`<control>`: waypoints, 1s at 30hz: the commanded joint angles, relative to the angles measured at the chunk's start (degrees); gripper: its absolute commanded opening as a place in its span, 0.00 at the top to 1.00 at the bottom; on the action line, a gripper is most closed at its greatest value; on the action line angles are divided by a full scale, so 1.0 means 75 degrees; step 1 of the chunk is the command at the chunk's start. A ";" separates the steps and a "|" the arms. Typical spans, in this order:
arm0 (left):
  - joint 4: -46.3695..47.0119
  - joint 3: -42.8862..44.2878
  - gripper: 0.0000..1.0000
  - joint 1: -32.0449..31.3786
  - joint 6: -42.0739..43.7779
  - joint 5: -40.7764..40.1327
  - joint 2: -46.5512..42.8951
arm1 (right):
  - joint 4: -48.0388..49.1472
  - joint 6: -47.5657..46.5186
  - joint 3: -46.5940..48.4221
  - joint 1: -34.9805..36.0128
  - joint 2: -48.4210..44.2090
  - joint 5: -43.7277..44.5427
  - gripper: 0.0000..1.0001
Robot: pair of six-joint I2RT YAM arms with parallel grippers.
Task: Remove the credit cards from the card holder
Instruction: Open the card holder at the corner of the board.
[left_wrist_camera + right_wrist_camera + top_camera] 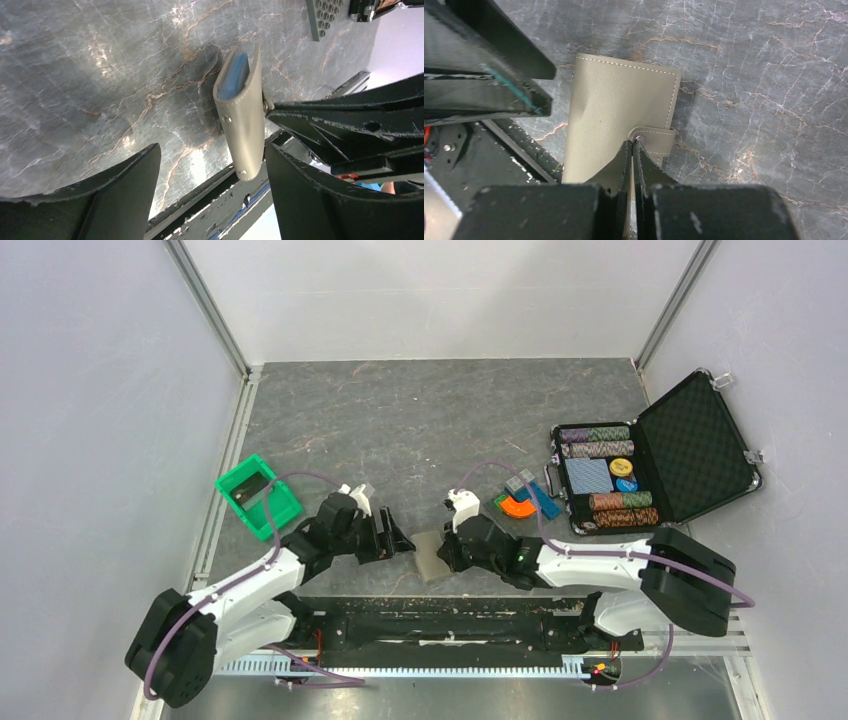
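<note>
Marbled grey counter (420,420) runs under both arms. The right hand (633,150) is clenched on the card holder (242,115), pinching its edge thinly beside the snap tab. The holder sits just beyond the fingertips of the left hand (211,150), which are spread and grasp nothing. Taupe and stitched, it gapes slightly at the mouth, showing pale blue inside; the credit cards are probably tucked within, unseen. So narrow a pinch could let it twist or slip if the left hand nudges one flap.
</note>
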 commanded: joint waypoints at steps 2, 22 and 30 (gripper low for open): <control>0.1882 -0.0235 0.27 -0.0042 -0.0532 0.0619 0.0512 | 0.1216 0.0593 -0.0437 -0.0038 -0.0642 -0.0259 1.00; 0.0914 0.0921 0.75 -0.0138 0.0347 0.0335 0.2801 | 0.1761 0.0389 -0.1692 -0.0927 -0.1867 -0.1126 1.00; -0.0605 0.1911 0.25 -0.0383 0.0832 -0.0389 0.2151 | 0.1859 0.0549 -0.1474 -0.1026 -0.2440 -0.1816 1.00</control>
